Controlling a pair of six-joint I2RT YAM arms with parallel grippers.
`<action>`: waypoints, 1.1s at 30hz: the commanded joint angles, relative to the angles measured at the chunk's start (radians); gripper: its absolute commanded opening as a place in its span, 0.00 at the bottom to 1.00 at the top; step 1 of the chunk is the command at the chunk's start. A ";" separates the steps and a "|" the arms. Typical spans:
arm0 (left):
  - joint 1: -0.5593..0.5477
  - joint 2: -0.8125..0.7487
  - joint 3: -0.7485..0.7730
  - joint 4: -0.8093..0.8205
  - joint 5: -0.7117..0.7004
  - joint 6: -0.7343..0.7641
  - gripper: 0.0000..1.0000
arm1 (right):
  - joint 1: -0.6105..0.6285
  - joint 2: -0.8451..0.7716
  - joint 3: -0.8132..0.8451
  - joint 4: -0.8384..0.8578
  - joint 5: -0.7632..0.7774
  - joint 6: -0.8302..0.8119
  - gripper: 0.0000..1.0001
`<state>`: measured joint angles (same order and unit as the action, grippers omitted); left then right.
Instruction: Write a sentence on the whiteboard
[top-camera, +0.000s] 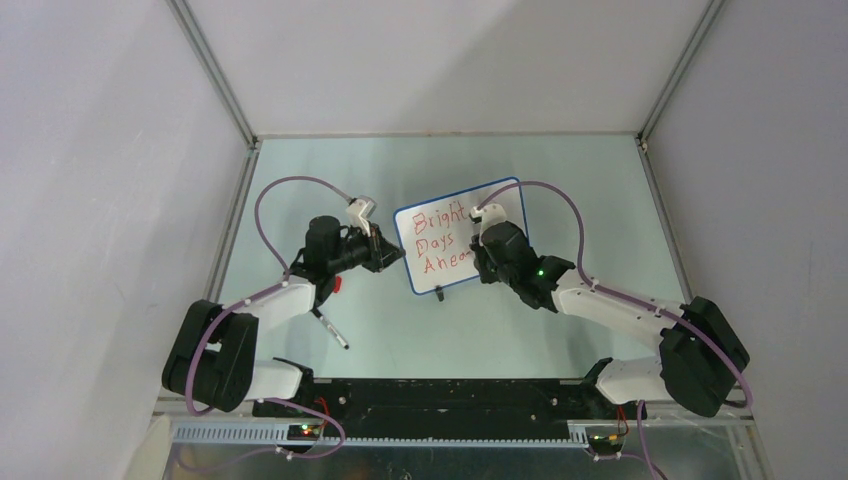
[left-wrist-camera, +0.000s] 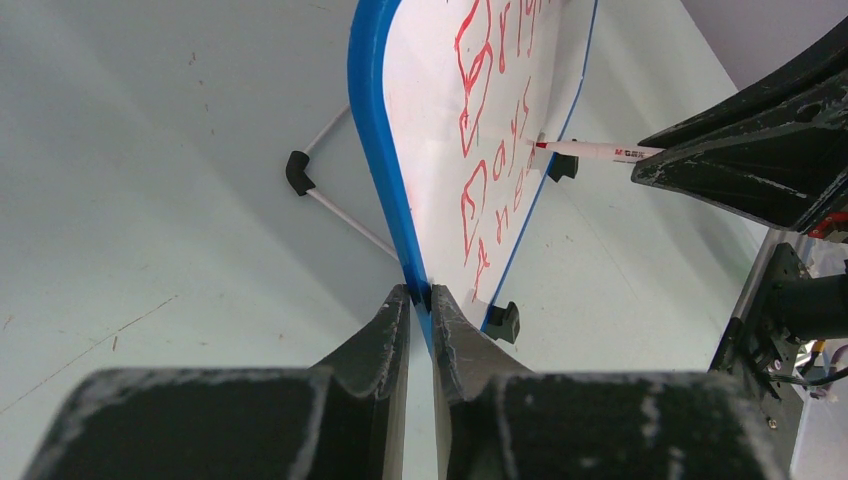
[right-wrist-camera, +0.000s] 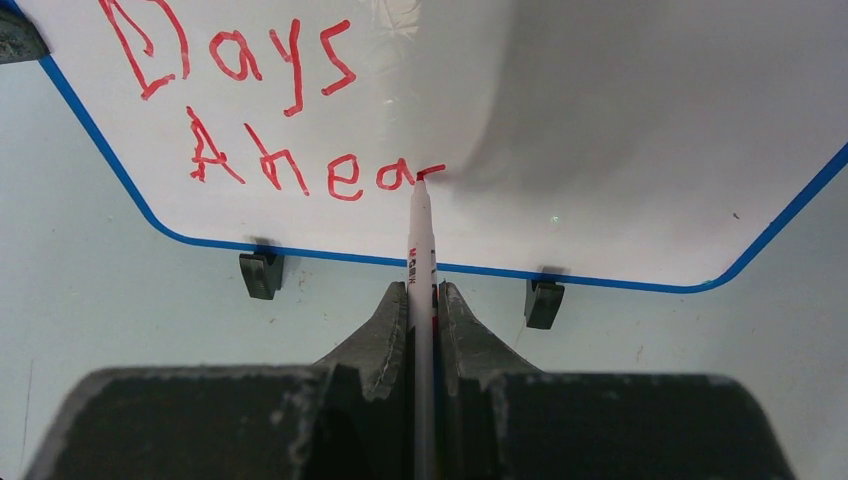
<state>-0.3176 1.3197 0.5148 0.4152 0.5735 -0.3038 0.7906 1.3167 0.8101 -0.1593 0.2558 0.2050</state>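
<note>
Two hands closed, left hand (left-wrist-camera: 420, 293) pinching whiteboard (left-wrist-camera: 377, 150) rim, right hand (right-wrist-camera: 423, 292) gripping marker (right-wrist-camera: 421, 232) (tip touching sentence (right-wrist-camera: 345, 183) after "Ahea").

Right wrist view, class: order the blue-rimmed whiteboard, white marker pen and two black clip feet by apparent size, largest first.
1. Blue-rimmed white whiteboard.
2. Slim white marker pen, nearer the camera.
3. Left black clip foot and right black clip foot: alike, unranked.
</note>
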 joint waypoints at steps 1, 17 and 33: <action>-0.009 -0.034 0.038 0.021 0.008 0.029 0.15 | 0.000 0.016 0.004 0.020 -0.013 -0.012 0.00; -0.011 -0.036 0.036 0.019 0.007 0.030 0.15 | 0.005 0.005 0.004 -0.039 0.042 -0.004 0.00; -0.010 -0.034 0.036 0.024 0.007 0.028 0.15 | -0.020 0.013 0.036 -0.014 0.031 -0.006 0.00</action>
<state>-0.3183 1.3144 0.5148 0.4084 0.5732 -0.3035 0.7841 1.3182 0.8101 -0.2047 0.2745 0.2058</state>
